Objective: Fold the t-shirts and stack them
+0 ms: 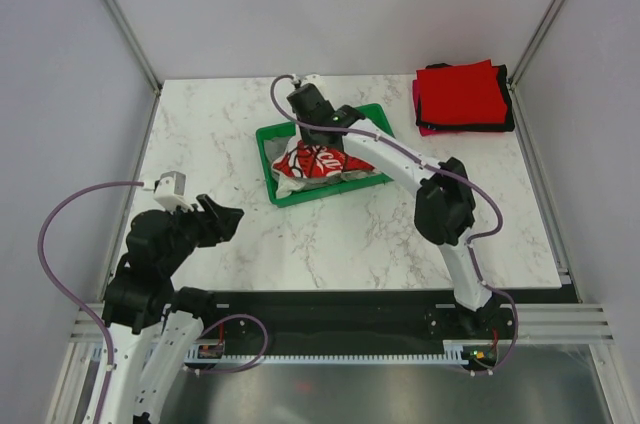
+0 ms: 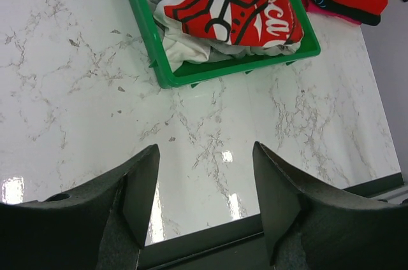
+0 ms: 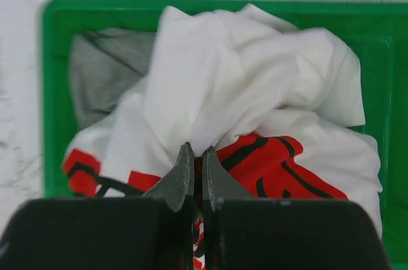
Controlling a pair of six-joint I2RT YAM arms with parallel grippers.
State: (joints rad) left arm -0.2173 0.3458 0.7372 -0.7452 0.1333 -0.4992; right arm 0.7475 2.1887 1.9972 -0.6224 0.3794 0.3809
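Note:
A crumpled white t-shirt with a red Coca-Cola print (image 1: 322, 164) lies in the green tray (image 1: 268, 140); it also shows in the left wrist view (image 2: 236, 12) and the right wrist view (image 3: 255, 92). A grey shirt (image 3: 105, 72) lies under it at the tray's left end. My right gripper (image 3: 197, 155) is shut on a fold of the white shirt, over the tray (image 1: 312, 122). My left gripper (image 2: 205, 181) is open and empty above bare table at the near left (image 1: 225, 216). Folded red, black and pink shirts (image 1: 462, 96) are stacked at the far right.
The table is white marble (image 1: 380, 234) with a black strip along its near edge (image 1: 330, 296). Metal frame posts stand at the far corners (image 1: 120, 14). The right arm (image 1: 440, 204) reaches across the table's right half to the tray.

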